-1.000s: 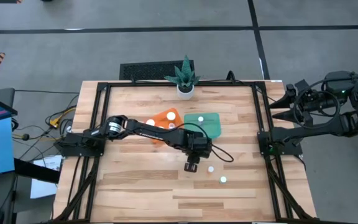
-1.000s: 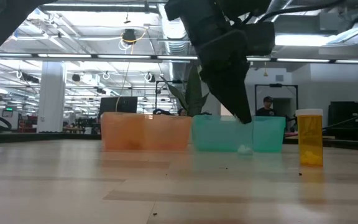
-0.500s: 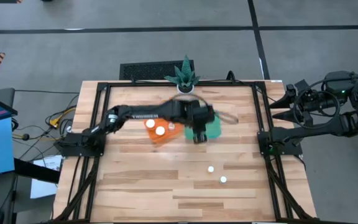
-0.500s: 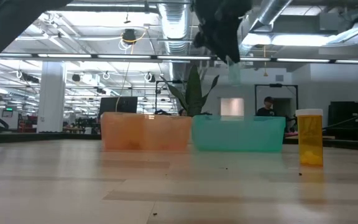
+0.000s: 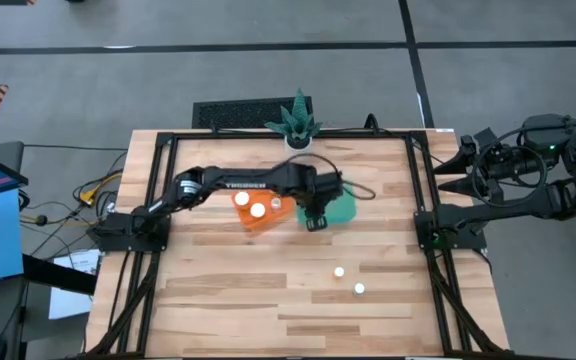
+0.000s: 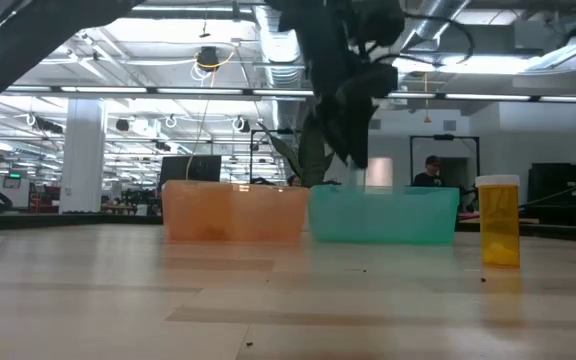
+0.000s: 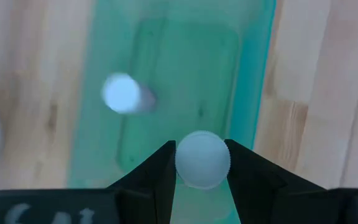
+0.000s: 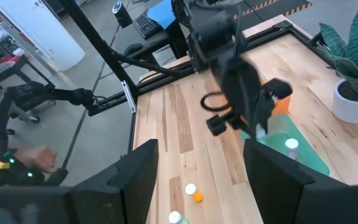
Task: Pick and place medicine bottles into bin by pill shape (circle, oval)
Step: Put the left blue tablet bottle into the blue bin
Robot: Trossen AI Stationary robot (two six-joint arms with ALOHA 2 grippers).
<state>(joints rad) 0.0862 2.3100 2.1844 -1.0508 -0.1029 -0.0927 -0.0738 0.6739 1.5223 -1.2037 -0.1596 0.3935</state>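
Observation:
My left gripper (image 5: 317, 222) is above the teal bin (image 5: 344, 206), shut on a small medicine bottle whose round white cap (image 7: 202, 159) shows between its fingers in the left wrist view. Another white-capped bottle (image 7: 124, 93) is in the teal bin. The orange bin (image 5: 268, 190) beside it holds three bottles (image 5: 242, 198). Two more bottles (image 5: 339, 271) (image 5: 359, 289) stand on the table nearer the front; one orange bottle (image 6: 498, 222) shows in the low view. My right gripper (image 8: 201, 186) is open, parked beyond the table's right edge. My left gripper pinches the bottle between its two fingers, one on each side of the white cap's rim (image 7: 180, 160). The fingers point down from above. The bottle hangs upright with its cap up, clear of the table, over the teal bin's floor (image 7: 185, 74).
A white pot with a green plant (image 5: 298, 140) stands at the table's far edge behind the bins. A black frame (image 5: 423, 215) runs along the table's sides. Bare wood lies at the near and left parts of the table (image 5: 218, 290).
My left gripper has risen from the table near the two loose bottles and gone toward the far edge with the bottle in its fingers. It now stands over the teal bin and has come down a little from its highest point.

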